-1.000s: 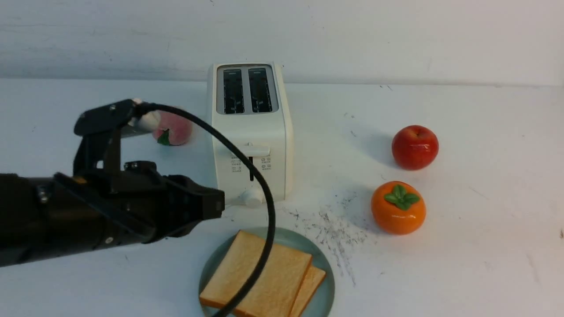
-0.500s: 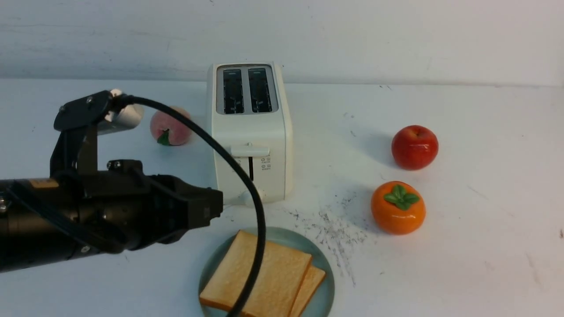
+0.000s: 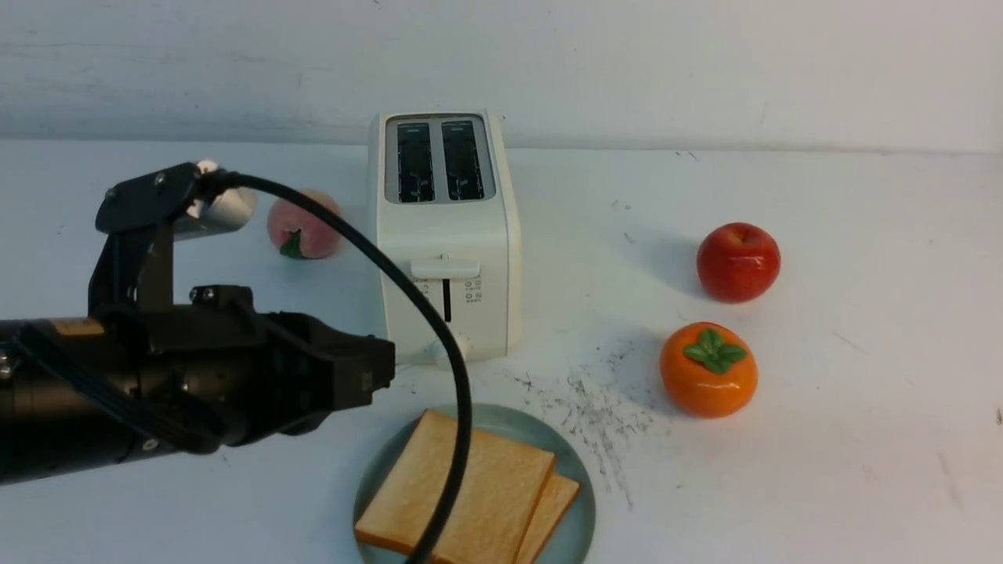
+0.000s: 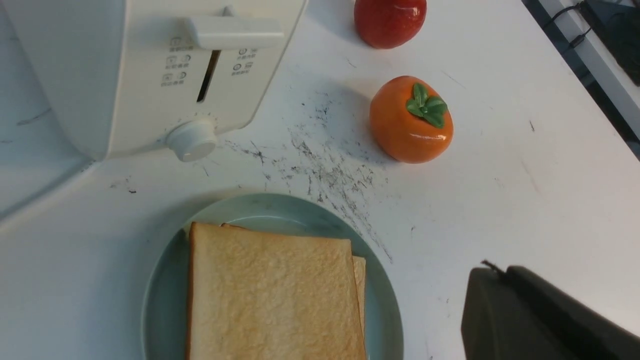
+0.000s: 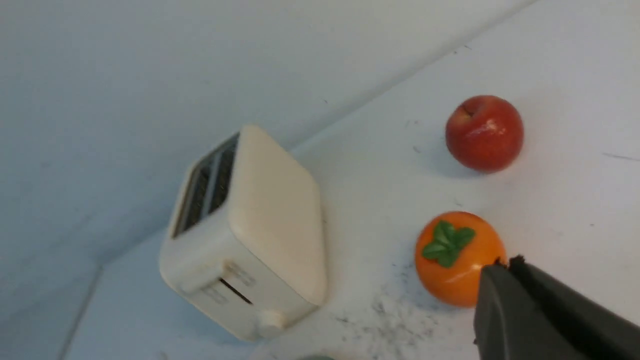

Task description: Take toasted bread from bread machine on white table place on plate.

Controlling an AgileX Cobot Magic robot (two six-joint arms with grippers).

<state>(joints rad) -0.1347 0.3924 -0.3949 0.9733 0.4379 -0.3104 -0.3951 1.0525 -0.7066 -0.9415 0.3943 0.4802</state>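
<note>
Two slices of toasted bread lie stacked on the pale blue-green plate [image 3: 576, 470] at the front: the top slice [image 3: 462, 493] covers most of the lower slice [image 3: 550, 509]. The cream bread machine [image 3: 447, 235] stands behind the plate with both slots empty. My left gripper [image 3: 388, 364] is shut and empty, hovering left of the plate, in front of the toaster's left corner. In the left wrist view the plate [image 4: 280, 205], top slice [image 4: 275, 295], toaster [image 4: 125, 65] and shut gripper [image 4: 492, 270] show. My right gripper [image 5: 502, 265] is shut and empty, out of the front view.
On the white table [image 3: 846, 470] a red apple [image 3: 738, 261] and an orange persimmon [image 3: 707, 368] sit right of the toaster. A peach [image 3: 302, 223] sits left of it, behind my left arm. The arm's black cable [image 3: 447, 439] hangs across the plate.
My left arm has shifted only slightly and has held nearly still for the last half second. The toast and the plate have not moved.
</note>
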